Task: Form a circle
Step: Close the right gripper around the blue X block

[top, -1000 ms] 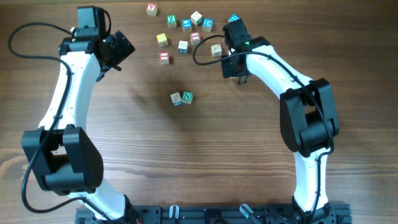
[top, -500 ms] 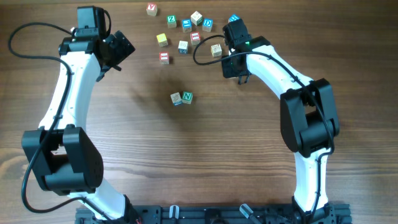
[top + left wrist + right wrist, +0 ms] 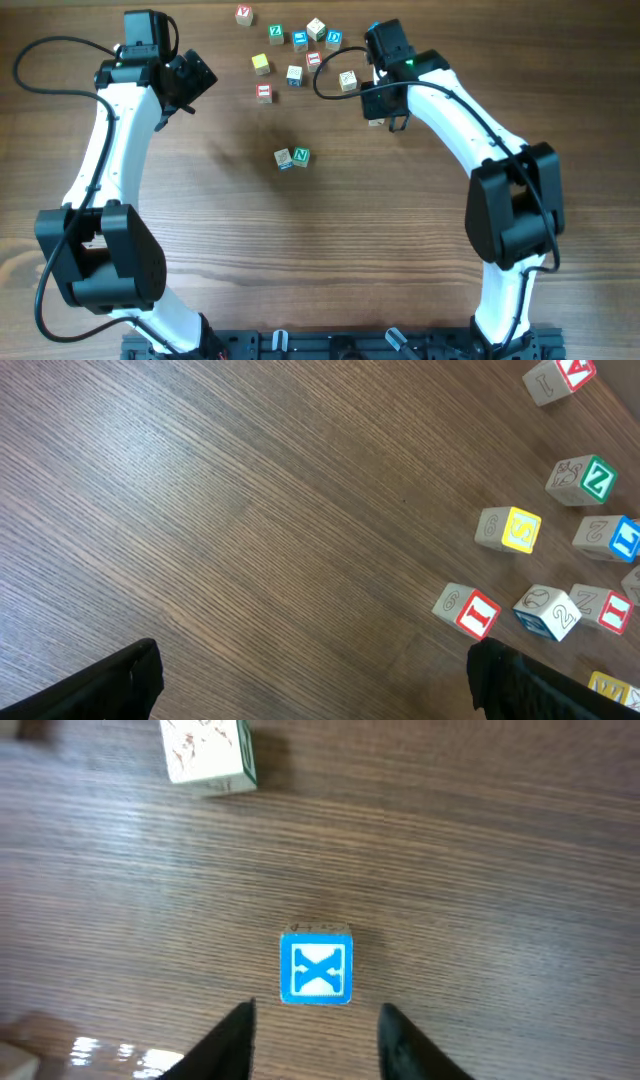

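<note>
Since 1 second ago the right arm [image 3: 440, 100] has swung outward, its elbow sitting nearer the worktop's [image 3: 200, 230] right side and its wrist nearer the far edge. The left arm [image 3: 110, 140], the scattered cubes and the centre pair lie as they did.

The circle [image 3: 292, 157] is so far only 2 cubes touching side by side in mid-worktop, the right one showing a green N. Bare wood lies all around them, with wide open room toward both arms and the near edge.

The loose scatter [image 3: 294, 55] of about 10 letter cubes keeps to the far edge, well apart from the pair. Its nearest members are a red cube [image 3: 263, 92] and a pale cube [image 3: 347, 80], the latter just beside the right wrist.

The right jaws point down at the wood and stand apart, clamped on nothing. In the wrist view their fingers [image 3: 232, 1042] sit at the bottom, and a blue X cube [image 3: 316, 968] lies just ahead of the tips, in line with the gap, which is wider than the cube. Another pale cube [image 3: 207, 755] lies farther off.

The left jaws are spread fully, holding nothing, over bare wood with cubes at the right of their view.
</note>
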Motion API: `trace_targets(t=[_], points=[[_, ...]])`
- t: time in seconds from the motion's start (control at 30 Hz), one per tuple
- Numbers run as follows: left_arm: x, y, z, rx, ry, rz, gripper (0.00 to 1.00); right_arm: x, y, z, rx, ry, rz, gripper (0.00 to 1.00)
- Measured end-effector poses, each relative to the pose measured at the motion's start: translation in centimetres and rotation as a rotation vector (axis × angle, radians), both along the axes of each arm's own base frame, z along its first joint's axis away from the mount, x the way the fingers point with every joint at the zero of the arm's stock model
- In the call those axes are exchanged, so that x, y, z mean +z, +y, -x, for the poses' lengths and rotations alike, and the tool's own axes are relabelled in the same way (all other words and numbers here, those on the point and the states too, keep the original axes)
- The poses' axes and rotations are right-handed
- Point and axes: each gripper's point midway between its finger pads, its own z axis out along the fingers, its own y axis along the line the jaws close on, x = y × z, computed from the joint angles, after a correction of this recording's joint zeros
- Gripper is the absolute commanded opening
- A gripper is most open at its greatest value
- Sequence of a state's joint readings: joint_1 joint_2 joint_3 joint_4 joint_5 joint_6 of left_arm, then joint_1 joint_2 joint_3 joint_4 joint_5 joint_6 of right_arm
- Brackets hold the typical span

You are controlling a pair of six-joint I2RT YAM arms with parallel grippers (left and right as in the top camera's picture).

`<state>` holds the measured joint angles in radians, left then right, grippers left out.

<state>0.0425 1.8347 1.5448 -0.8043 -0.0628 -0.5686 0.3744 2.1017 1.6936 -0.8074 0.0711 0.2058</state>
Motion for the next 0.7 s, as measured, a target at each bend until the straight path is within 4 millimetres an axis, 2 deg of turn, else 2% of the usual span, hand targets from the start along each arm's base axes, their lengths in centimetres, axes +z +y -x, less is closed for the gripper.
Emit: trace_targets(t=[0.07, 0.27, 0.43, 0.5, 0.7], points=[[0.0, 0.0, 0.0, 0.000, 0.000, 0.000, 1.00, 0.3, 0.0, 0.0, 0.005, -0.007, -0.001, 0.55], [0.0, 0.0, 0.0, 0.000, 0.000, 0.000, 1.00, 0.5, 0.6, -1.4, 0.009, -0.073, -0.025, 0.54], [0.0, 0.0, 0.0, 0.000, 0.000, 0.000, 1.00, -2.2, 0.5, -1.3, 0.009, -0.085, -0.030, 0.54], [0.0, 0.0, 0.0, 0.000, 0.000, 0.000, 1.00, -3.5, 0.4, -1.0, 0.009, -0.067, -0.023, 0.50], [0.0, 0.0, 0.0, 0.000, 0.000, 0.000, 1.00, -4.2, 0.3, -0.8, 0.015, -0.053, -0.015, 0.46]])
